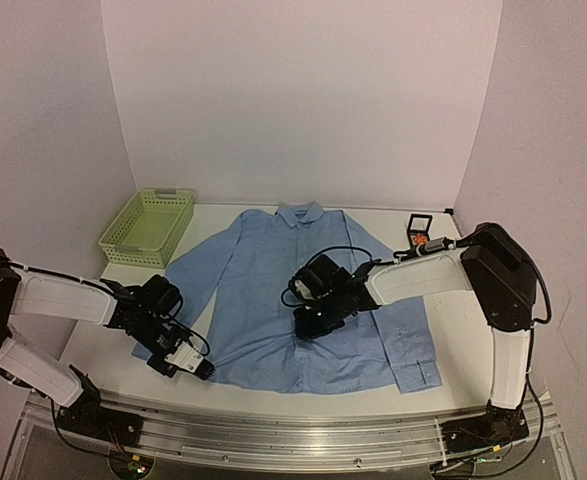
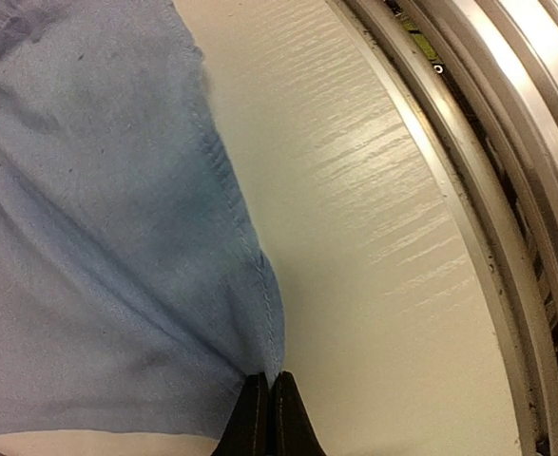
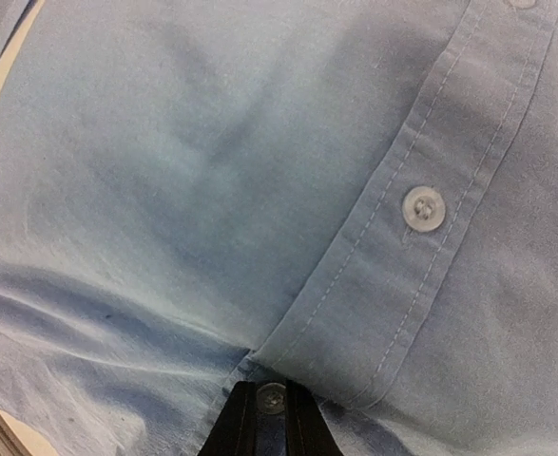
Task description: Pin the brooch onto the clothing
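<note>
The light blue shirt (image 1: 253, 270) lies spread flat on the table (image 1: 453, 350). The left gripper (image 2: 265, 418) is pinched together on the shirt's bottom hem near the table's front edge. The right gripper (image 3: 271, 418) is clamped on the button placket, with a button between its fingers. The orange-red brooch (image 1: 417, 239) rests inside the black box (image 1: 420, 222) at the far right.

Brooch (image 1: 414, 238) a tiny orange speck, shape unclear

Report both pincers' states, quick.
Left pincer: shut, pinching the hem edge of the light blue button-up cotton shirt.
Right pincer: shut on the same shirt's button placket.
</note>
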You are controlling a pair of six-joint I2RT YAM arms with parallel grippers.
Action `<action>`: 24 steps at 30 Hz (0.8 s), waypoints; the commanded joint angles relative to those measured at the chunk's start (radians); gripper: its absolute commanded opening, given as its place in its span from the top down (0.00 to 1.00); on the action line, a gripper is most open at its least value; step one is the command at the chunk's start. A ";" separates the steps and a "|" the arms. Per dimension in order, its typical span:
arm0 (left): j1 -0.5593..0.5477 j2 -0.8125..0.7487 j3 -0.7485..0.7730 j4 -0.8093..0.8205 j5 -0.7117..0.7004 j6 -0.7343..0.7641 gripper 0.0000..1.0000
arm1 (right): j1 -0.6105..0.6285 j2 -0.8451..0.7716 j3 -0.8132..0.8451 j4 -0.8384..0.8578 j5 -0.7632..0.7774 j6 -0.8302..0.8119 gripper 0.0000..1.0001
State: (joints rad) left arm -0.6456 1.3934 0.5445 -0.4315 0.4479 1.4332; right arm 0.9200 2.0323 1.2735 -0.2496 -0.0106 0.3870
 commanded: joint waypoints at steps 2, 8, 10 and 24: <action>-0.003 -0.038 -0.026 -0.122 0.036 0.004 1.00 | -0.018 -0.003 0.000 -0.068 0.019 -0.026 0.86; -0.003 -0.009 0.011 -0.083 0.047 -0.014 1.00 | 0.037 -0.126 0.060 -0.069 0.035 -0.149 0.75; -0.003 -0.002 0.019 -0.084 0.045 -0.015 1.00 | 0.080 -0.166 0.063 -0.069 0.048 -0.191 0.71; 0.059 0.114 0.432 -0.439 0.192 0.046 0.47 | 0.258 -0.207 -0.084 -0.112 0.046 -0.164 0.77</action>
State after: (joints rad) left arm -0.6161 1.4141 0.7717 -0.7328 0.5208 1.4671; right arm 1.1754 1.7990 1.1985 -0.3320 0.0305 0.2274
